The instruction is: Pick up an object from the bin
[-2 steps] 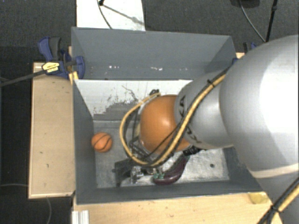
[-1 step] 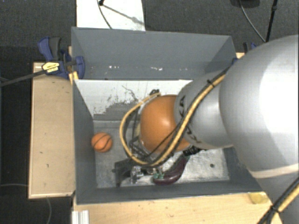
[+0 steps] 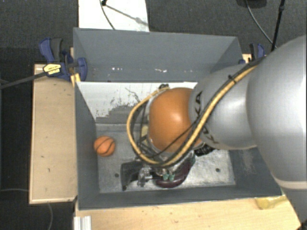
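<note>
My hand, a two-finger gripper (image 3: 141, 175) at the end of a large silver arm, hangs low inside a grey metal bin (image 3: 158, 56), close to its floor and near the front wall. The rounded orange cover (image 3: 170, 116) on my wrist and a loop of yellow and black cables (image 3: 133, 128) sit directly above the hand and hide most of it, so I cannot tell whether it is released or clenched, or whether it grasps anything.

A small orange ball with dark seams, like a toy basketball (image 3: 104, 146), lies on the bin floor out beyond my hand, on the side away from my arm. It is near the hand but clearly apart from it, close to the bin's side wall. Just beside my hand, on the arm's side and partly under my wrist, shows a dark maroon rounded shape (image 3: 173, 178); I cannot tell what it is.

I judge the pick as not yet secured. To do this step well, I should settle on one target. The ball will likely roll if nudged, so I should come straight down over its middle and close evenly, staying clear of the wall.
</note>
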You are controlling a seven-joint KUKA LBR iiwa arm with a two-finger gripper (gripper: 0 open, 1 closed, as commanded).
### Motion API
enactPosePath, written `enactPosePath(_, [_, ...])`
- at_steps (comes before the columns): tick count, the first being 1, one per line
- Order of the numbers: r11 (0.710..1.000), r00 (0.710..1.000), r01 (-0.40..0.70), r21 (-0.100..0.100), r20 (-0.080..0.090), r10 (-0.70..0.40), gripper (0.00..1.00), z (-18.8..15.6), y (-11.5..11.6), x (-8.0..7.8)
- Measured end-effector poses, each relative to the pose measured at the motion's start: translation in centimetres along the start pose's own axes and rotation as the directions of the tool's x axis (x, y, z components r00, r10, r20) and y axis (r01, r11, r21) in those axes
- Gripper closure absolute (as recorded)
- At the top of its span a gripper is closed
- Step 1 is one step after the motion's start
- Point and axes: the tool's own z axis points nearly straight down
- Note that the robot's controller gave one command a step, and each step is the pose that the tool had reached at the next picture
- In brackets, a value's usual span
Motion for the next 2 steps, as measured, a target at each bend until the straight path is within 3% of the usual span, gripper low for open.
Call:
enactPosePath(1, [1.000,1.000,0.025,0.000,0.003,-0.025,1.00,-7.6,-0.2,0.0])
enactPosePath(2, [1.000,1.000,0.020,-0.003,0.015,-0.020,1.00,-9.7,-0.3,-0.2])
